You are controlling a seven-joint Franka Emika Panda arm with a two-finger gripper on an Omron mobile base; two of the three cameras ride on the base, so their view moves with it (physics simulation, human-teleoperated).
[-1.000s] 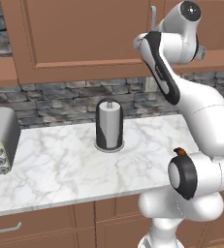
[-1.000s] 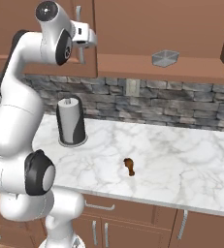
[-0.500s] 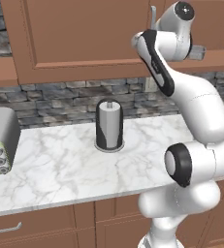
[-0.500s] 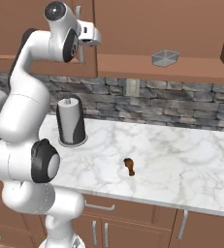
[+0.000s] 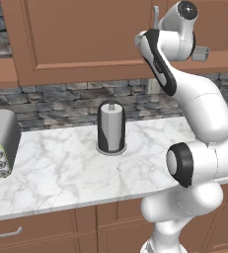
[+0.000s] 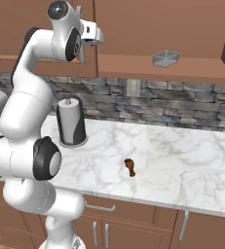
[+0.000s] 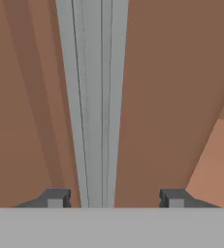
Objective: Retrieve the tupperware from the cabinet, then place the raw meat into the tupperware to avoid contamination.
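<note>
Since a moment ago, the gripper (image 7: 112, 197) had moved up to the cabinet (image 7: 181, 97) handle (image 7: 95, 97), its fingers apart on either side of the bar, not touching it.

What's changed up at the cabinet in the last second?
The arm swung right and the gripper came up to the cabinet handle; its jaws now stand either side of it, not clamped. Tupperware, meat and towel roll stayed put.
</note>
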